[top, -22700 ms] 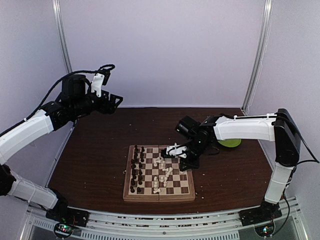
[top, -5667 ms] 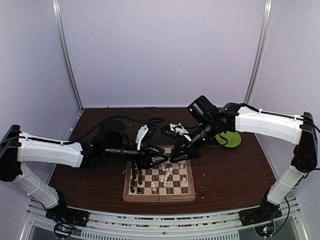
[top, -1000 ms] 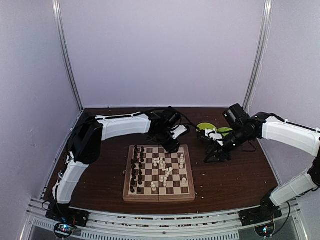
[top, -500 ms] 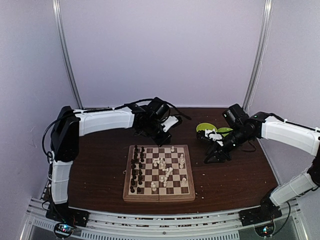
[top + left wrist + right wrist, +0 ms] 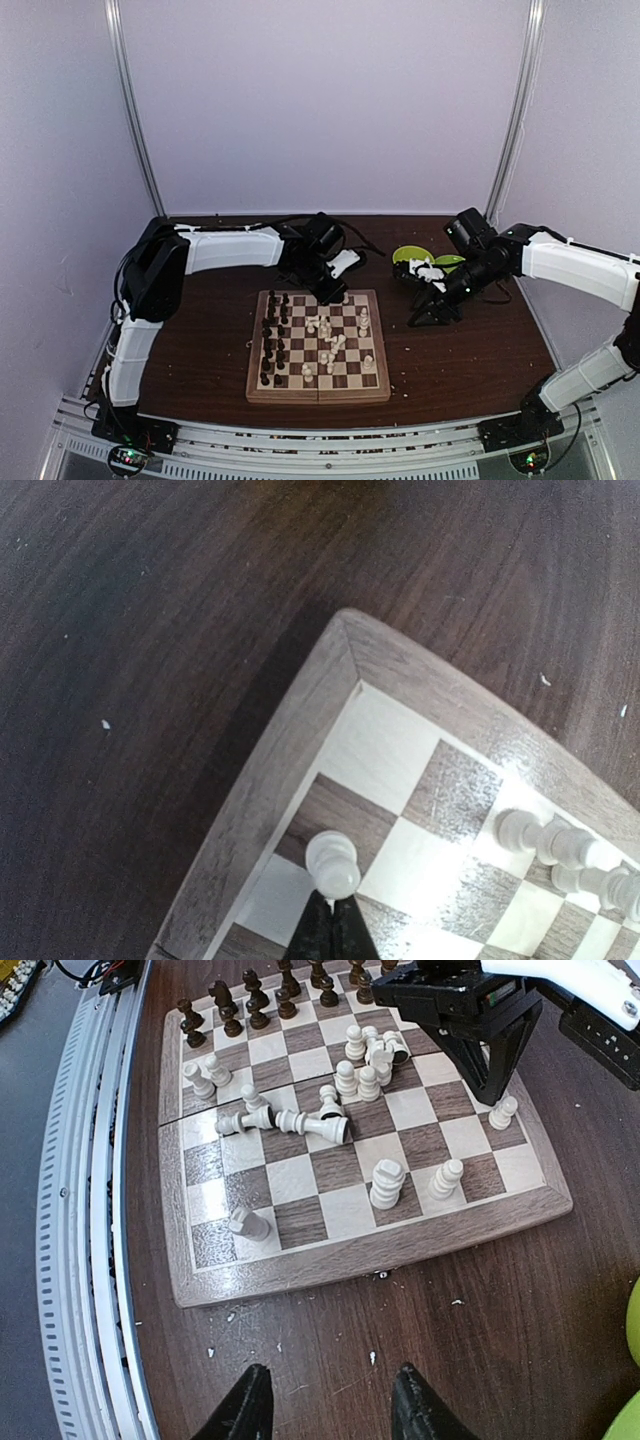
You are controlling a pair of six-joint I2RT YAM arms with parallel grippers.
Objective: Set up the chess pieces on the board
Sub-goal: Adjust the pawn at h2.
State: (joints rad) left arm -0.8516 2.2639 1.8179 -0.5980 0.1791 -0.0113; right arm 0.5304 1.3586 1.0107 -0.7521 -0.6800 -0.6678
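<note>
**Mia:** What do you see from above?

**Sam:** The board (image 5: 318, 397) lies in the middle of the tabletop (image 5: 200, 340). The dark pieces (image 5: 270, 335) stand in rows on its left side. The white pieces (image 5: 328, 345) are in a muddle in the middle, and some lie down. The left hand (image 5: 333, 293) is over the far edge of the board. The right hand (image 5: 425, 312) is off the board on the right, near a green dish (image 5: 406, 254).

**Mia:** What about the left arm's own camera?

**Sam:** The left hand is pressed together into one point. A white pawn (image 5: 332, 863) stands right at that point, on a square near the board's corner. I cannot tell if the hand pinches it or only touches it.

**Mia:** And the right arm's camera?

**Sam:** The right hand is spread apart with nothing in it. The board lies straight ahead of it. The fallen white pieces lie flat in a line across the middle squares. I think the left hand is nearer to them. They lie just on the robot's side of it.
</note>
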